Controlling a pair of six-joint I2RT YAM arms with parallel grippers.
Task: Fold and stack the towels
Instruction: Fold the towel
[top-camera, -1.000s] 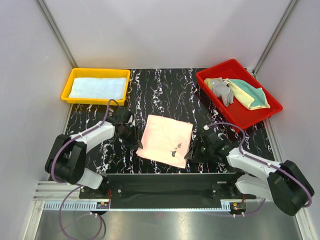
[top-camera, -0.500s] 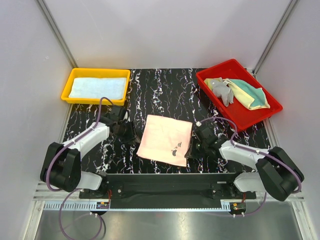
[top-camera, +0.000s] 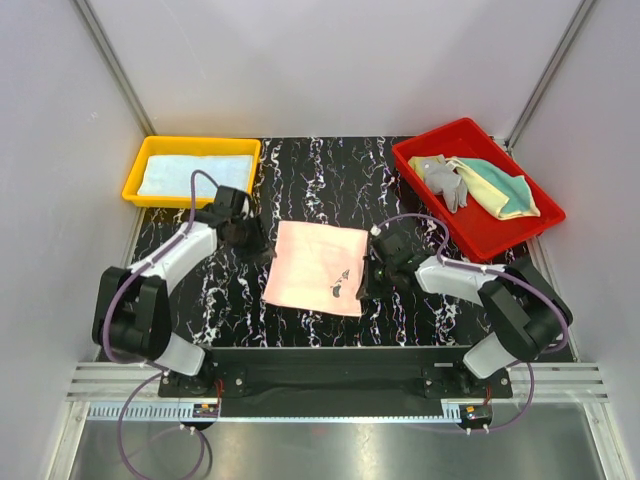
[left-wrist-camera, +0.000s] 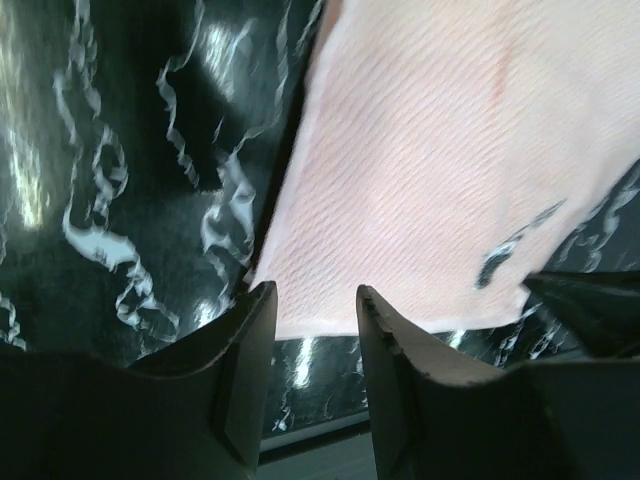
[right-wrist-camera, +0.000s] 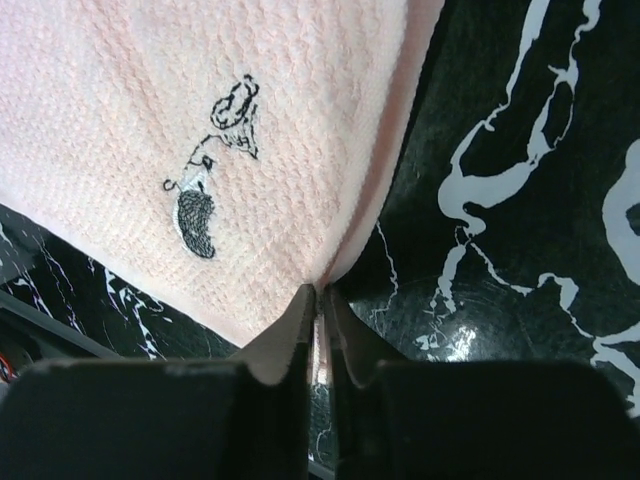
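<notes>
Seeing pink towel (top-camera: 315, 265) flat on table (top-camera: 320, 180), between both arms. Pinching its right edge near the dark mark with right gripper (right-wrist-camera: 320, 300). Left gripper (left-wrist-camera: 313, 295) partly open, just beside left edge, gripping nothing.

Top view: bright, even, diffuse light, with faint shadows beside the arms. Left wrist view: dim, soft focus, white glare patches on the glossy counter (left-wrist-camera: 60, 230). Right wrist view: pink towel (right-wrist-camera: 130, 90) weave sharp; right claw (right-wrist-camera: 318, 295) dark, blurred.
</notes>
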